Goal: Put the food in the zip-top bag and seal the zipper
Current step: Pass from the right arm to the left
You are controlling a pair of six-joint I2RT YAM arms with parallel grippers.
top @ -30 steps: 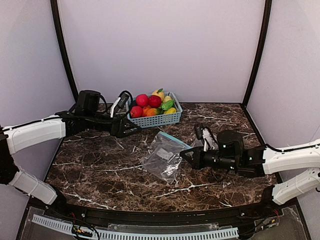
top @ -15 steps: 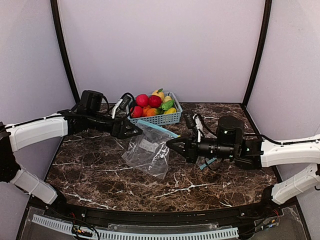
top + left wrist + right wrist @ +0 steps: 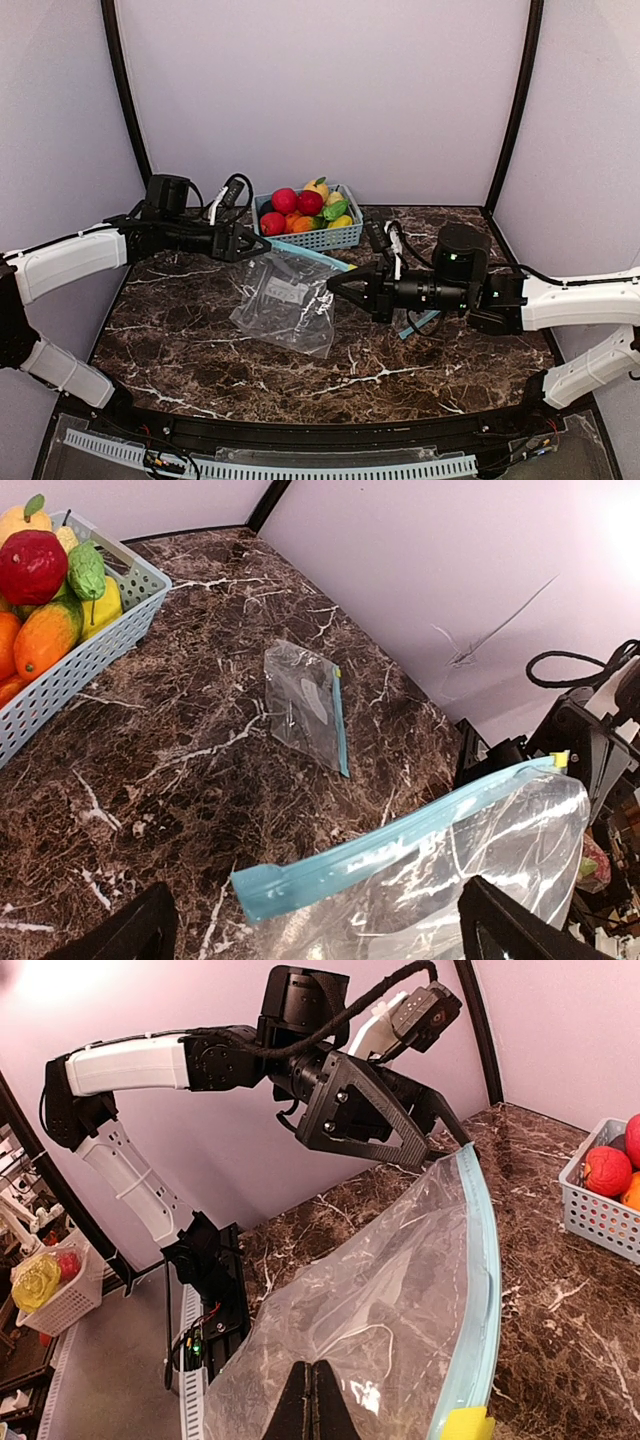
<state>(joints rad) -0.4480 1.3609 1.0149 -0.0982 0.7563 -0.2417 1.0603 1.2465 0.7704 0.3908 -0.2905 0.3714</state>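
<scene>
The food [image 3: 300, 208], red round fruits and others, is piled in the light-blue basket [image 3: 322, 239]; it also shows in the left wrist view [image 3: 32, 565]. My right gripper [image 3: 335, 288] is shut on the clear zip-top bag [image 3: 285, 300], pinching its side [image 3: 315, 1400] and holding it off the table. The zipper [image 3: 310, 256] is a light-blue strip along the bag's far edge [image 3: 483, 1260]. My left gripper [image 3: 257, 246] is open, and the zipper's end [image 3: 400, 835] lies between its jaws without touching them.
A second, similar bag [image 3: 305, 705] lies flat on the marble table, partly under my right arm [image 3: 420, 324]. The basket stands at the back centre against the wall. A yellow tab [image 3: 467, 1425] sits at the zipper's near end.
My right gripper has carried the bag up and to the left, toward the left gripper. The left gripper drew back a little to the left. The second bag now shows under the right arm.
</scene>
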